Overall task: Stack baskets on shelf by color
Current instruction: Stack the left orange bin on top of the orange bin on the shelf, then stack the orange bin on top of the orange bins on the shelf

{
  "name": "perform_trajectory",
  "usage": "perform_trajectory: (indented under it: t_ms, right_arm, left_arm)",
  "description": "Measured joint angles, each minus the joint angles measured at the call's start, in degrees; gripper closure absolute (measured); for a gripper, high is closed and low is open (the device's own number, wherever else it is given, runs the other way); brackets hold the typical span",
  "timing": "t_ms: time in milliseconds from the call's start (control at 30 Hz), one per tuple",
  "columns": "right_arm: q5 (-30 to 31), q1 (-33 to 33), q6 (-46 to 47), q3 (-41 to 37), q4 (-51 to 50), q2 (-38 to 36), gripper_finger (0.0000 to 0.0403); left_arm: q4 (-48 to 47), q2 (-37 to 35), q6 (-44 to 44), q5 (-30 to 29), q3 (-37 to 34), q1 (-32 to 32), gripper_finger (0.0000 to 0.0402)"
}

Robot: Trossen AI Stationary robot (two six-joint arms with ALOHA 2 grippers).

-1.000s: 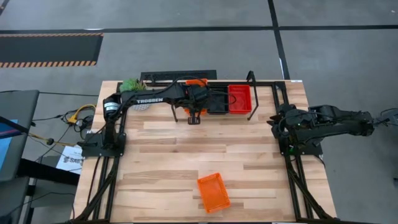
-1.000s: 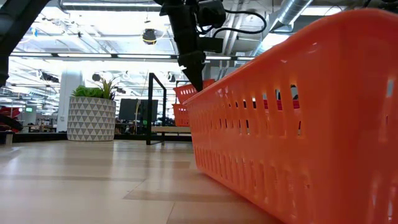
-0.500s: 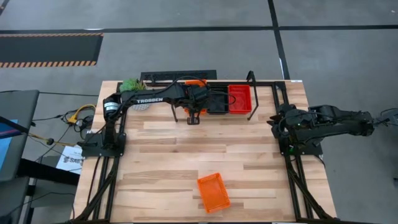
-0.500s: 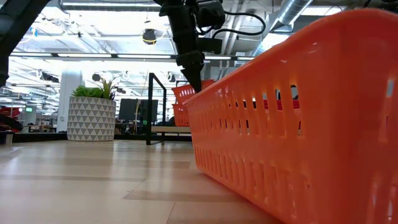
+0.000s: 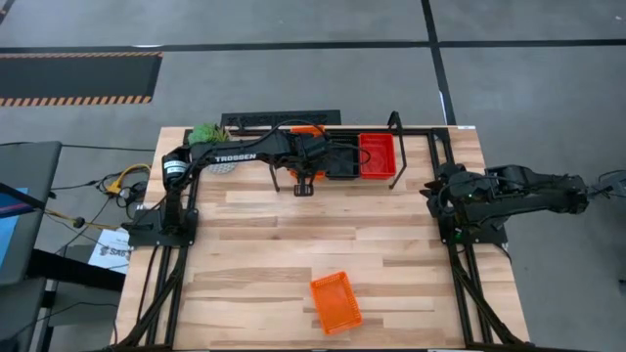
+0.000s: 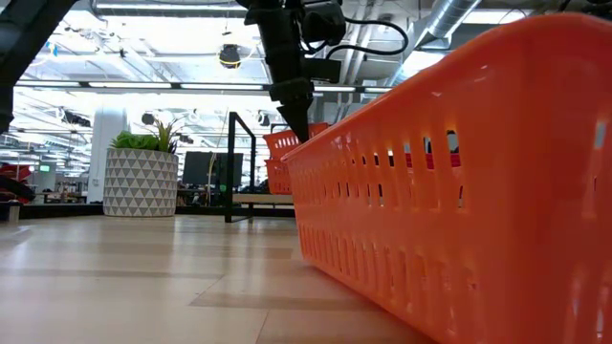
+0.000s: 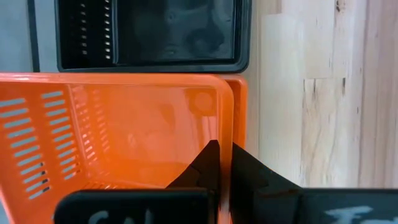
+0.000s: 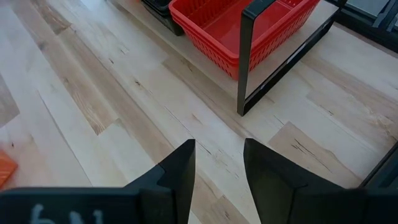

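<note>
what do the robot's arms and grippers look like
Both arms are dark, jointed and slender. The left arm carries white TROSSEN lettering along one link, and black cables loop by its wrist. The left gripper and right gripper each have two matte black, wedge-shaped fingers. The right arm shows no lettering from above.

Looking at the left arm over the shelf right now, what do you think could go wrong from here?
The left gripper is shut on the rim of an orange basket over the shelf; if it lets go off-centre, the basket may not nest squarely. Pulling back, the arm might nudge the neighbouring black basket. The last orange basket lies far off near the table's front edge.
</note>
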Motion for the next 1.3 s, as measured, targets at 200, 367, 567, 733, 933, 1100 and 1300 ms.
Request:
perform_trajectory:
  t_ms: [200,367,567,733,933,1100,1300]
  right_arm:
    - [0.0,0.0,0.0,0.0,0.0,0.0,0.0243]
    - [0.0,0.0,0.0,0.0,0.0,0.0,0.0243]
    - [0.0,0.0,0.0,0.0,0.0,0.0,0.0243]
    - [0.0,0.0,0.0,0.0,0.0,0.0,0.0243]
    - [0.0,0.0,0.0,0.0,0.0,0.0,0.0243]
    - [0.0,0.0,-0.3,0.0,0.0,0.0,0.0243]
    - [0.0,0.0,-0.4,0.0,0.0,0.0,0.0243]
  left_arm:
    - [0.0,0.0,0.2,0.0,0.0,0.0,0.0401]
    - [0.0,0.0,0.4,-0.1,0.0,0.0,0.0396]
    - [0.0,0.0,1.8,0.1,0.0,0.0,0.0373]
    - [0.0,0.0,1.9,-1.2,0.0,0.0,0.0340]
    - [0.3,0.0,1.5,-5.0,0.0,0.0,0.0308]
    - [0.1,0.0,-1.1,-5.6,0.7,0.0,0.0299]
    - [0.2,0.0,-7.5,-2.8,3.3,-0.2,0.0299]
